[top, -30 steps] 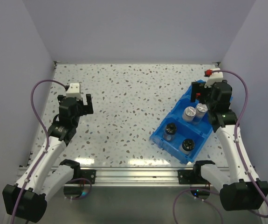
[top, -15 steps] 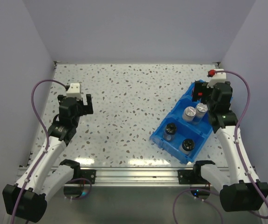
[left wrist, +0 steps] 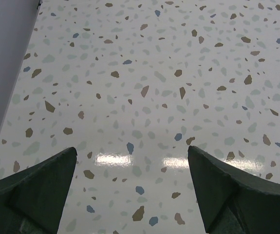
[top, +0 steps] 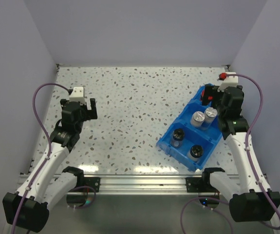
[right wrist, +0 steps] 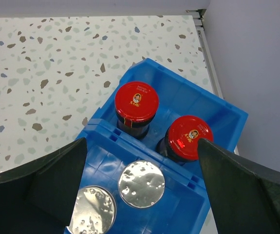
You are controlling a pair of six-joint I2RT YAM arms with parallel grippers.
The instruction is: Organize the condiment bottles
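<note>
Top view: blue bin (top: 165, 142) sits angled on the right side of the speckled table (top: 130, 97), with three compartments in a row.
- Near compartment: two black-lidded jars (top: 178, 134).
- Middle compartment: two silver-capped jars (top: 198, 117), just beside each other.
- Far compartment: red-capped jars (top: 208, 93), only one cap showing past the right gripper (top: 221, 97), which hangs over that end of the bin.

Left gripper (top: 79, 107) is over the table's left side, well apart from the bin. Every jar that shows is upright and inside the bin.

Left wrist view: speckled table surface fills the frame. The left fingers (left wrist: 35, 187) sit at the bottom corners, spread wide. Nothing is between them, nothing held.

Right wrist view: looking down into the far end of the bin.
- Both red-capped jars stand upright in the end compartment, near each other but not touching.
- Across the divider, the two silver caps show in the next compartment, just beside each other.
- The right fingers (right wrist: 47, 183) stand wide apart at the frame's left and right edges, above the jars. They grip nothing and touch no jar.
</note>
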